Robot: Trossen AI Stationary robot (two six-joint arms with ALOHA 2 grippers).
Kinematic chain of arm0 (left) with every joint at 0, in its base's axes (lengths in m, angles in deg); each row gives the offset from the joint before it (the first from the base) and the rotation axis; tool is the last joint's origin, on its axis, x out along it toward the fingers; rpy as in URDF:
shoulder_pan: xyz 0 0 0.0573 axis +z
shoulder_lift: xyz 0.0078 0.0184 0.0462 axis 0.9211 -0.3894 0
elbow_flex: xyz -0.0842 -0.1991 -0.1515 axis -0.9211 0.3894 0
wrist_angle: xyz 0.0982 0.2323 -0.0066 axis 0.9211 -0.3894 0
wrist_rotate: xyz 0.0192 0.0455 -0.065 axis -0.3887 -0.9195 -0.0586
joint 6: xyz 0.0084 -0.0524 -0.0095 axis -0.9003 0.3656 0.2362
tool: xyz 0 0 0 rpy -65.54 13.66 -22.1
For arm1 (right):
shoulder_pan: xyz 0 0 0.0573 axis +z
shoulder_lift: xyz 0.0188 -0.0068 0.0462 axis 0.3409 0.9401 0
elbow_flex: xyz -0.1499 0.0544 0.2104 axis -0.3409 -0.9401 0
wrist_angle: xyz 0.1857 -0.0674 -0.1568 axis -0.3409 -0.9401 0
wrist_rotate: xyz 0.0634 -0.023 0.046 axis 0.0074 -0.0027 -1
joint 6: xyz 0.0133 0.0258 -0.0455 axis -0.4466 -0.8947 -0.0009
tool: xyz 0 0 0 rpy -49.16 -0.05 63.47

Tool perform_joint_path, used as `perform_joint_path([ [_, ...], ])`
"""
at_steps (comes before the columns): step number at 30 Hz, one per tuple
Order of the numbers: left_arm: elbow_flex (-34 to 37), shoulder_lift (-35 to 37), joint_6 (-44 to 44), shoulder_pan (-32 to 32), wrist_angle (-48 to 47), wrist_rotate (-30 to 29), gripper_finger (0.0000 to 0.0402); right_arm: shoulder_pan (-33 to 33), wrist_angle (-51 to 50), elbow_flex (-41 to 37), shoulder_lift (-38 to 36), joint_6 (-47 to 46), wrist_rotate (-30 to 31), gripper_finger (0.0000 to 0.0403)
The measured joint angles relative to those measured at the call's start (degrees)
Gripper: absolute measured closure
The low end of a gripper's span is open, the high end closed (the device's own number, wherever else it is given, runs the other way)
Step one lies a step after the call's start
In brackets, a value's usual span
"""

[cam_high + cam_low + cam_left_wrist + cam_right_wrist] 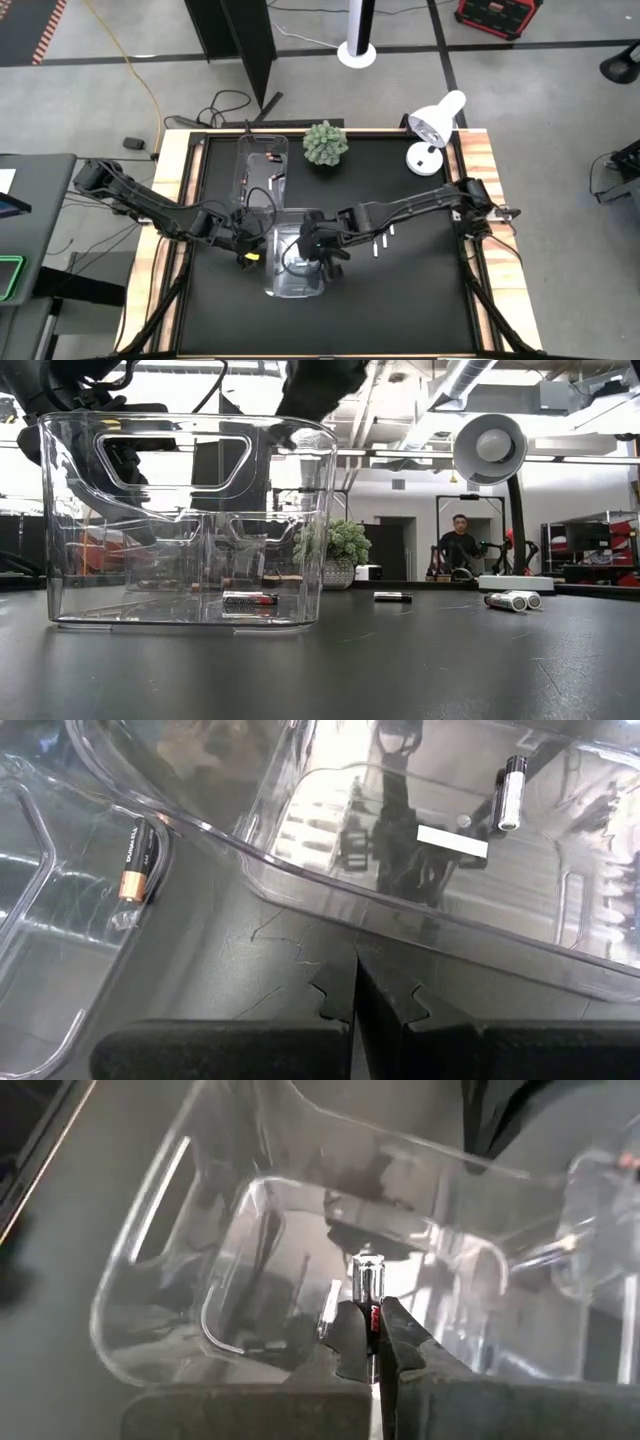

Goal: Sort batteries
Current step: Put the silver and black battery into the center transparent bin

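Black table (420,290), centre frame: right gripper (372,1342) over near clear bin (296,262), pinching a silver battery (368,1280); left gripper (355,990) clamped tight, empty, beside bin.

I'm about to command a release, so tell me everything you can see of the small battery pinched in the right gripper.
The small silver-and-black battery is a thin cylinder with a shiny metal-looking end and a red mark near the fingers. It stands roughly in line with the right gripper, whose dark fingers are shut on its lower part; nothing else touches it. It hangs above the open top of the clear plastic bin, not yet inside.
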State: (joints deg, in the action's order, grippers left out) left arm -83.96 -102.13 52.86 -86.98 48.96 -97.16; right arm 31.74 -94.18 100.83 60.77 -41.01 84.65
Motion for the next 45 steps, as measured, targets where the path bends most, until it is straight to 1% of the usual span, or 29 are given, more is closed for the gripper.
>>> perform_joint_path([
  [4,0.00,-0.01,0.00,0.00,0.14,-0.04,0.0400,-1.10,1.80,0.02,2.60,-2.62,-2.84,0.0402],
  [10,0.07,-0.01,-0.37,0.02,0.59,-0.17,0.0400,-1.65,1.10,-0.04,7.46,-5.42,-4.74,0.0396],
  [14,0.07,-0.01,-0.36,0.02,0.65,-0.17,0.0400,-2.22,0.81,-0.04,8.66,-6.29,-5.89,0.0393],
  [21,0.07,-0.01,-0.31,0.02,0.85,-0.15,0.0400,-3.75,0.79,-0.07,8.67,-7.86,-6.22,0.0390],
  [24,0.07,-0.01,-0.28,0.01,0.86,-0.16,0.0400,-3.75,0.88,-0.07,8.67,-7.81,-6.86,0.0378],
  [31,0.07,-0.01,-0.34,0.02,0.89,-0.15,0.0400,-3.56,0.88,-0.07,8.67,-7.71,-7.55,0.0334],
  [41,0.07,-0.01,-0.53,0.02,0.95,-0.15,0.0400,-3.14,1.89,-0.07,8.67,-7.67,-7.55,0.0305],
  [45,0.04,-0.01,-0.55,0.02,0.95,-0.15,0.0400,-3.18,1.14,-0.12,7.88,-6.04,-7.30,0.0294],
])
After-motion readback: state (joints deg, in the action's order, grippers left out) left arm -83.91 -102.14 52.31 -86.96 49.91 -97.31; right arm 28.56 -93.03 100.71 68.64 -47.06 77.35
